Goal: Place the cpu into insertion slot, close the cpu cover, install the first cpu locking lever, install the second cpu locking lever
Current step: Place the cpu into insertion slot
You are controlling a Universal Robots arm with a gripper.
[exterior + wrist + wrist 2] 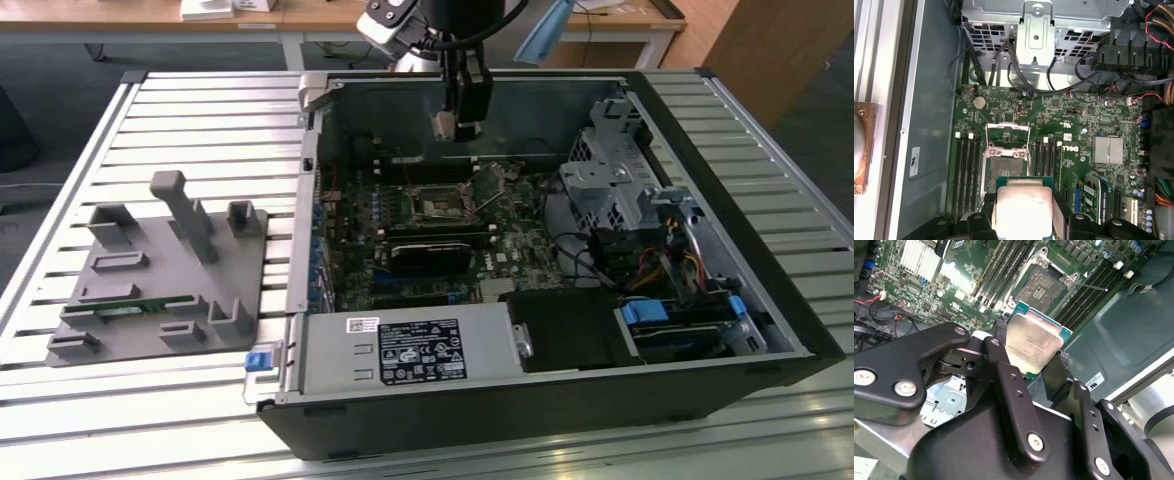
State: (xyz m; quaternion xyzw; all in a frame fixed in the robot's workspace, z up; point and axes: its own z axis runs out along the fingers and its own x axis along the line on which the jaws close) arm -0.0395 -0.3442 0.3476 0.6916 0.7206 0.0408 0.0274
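My gripper (pixel 458 128) hangs inside the open computer case, above the far part of the green circuit board, shut on the cpu (pixel 1034 342). The cpu is a square chip with a silver-grey top and green edge, clamped between the black fingers (pixel 1000 330); in the first wrist view the cpu (pixel 1021 202) hangs just short of the insertion slot (pixel 1003 167). The insertion slot (pixel 434 203) lies open with its dark centre bare (pixel 1041 287). The cpu cover (pixel 1006 132) is swung up at one end of the slot. A thin locking lever (pixel 1095 287) sticks out beside the socket.
The black case (pixel 534 410) lies on a slatted metal table (pixel 200 110). Inside are a black card (pixel 430 250), a drive cage (pixel 607 185), cables (pixel 667 265) and a power supply (pixel 414 350). A grey fixture (pixel 160 270) sits at the exterior view's left. Memory slots (pixel 966 167) flank the socket.
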